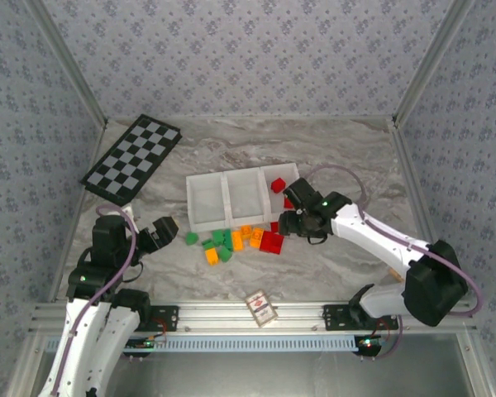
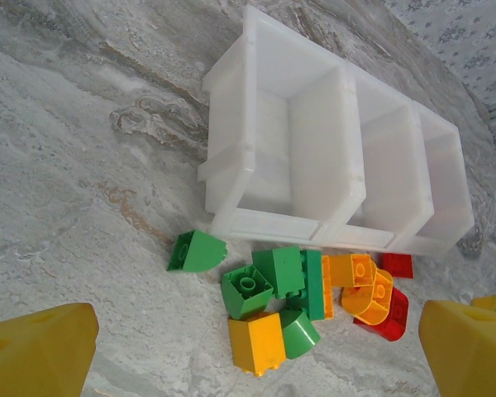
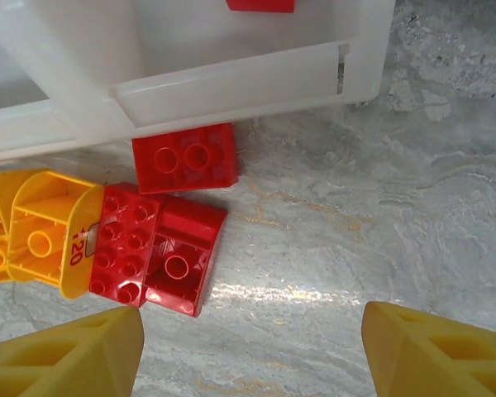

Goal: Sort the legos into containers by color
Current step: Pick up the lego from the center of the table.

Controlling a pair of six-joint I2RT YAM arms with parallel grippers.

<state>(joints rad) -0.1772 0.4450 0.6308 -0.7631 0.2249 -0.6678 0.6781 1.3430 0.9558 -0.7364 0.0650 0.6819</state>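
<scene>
The white three-compartment tray (image 1: 207, 201) stands mid-table, and two red legos lie in its right compartment. A mixed pile of green, orange and red legos (image 1: 236, 240) lies along its near side. My left gripper (image 1: 161, 231) hovers open left of the pile. In the left wrist view it (image 2: 252, 364) looks down on a green curved brick (image 2: 197, 252), an orange brick (image 2: 256, 341) and the tray (image 2: 326, 132). My right gripper (image 1: 291, 222) is open at the pile's right end. In its wrist view it (image 3: 252, 356) is over bare table, just right of three red bricks (image 3: 182, 256).
A black-and-white checkerboard (image 1: 132, 159) lies at the back left. A small red-patterned card box (image 1: 262, 308) sits by the aluminium rail (image 1: 198, 316) at the near edge. Wallpapered walls enclose the table on three sides.
</scene>
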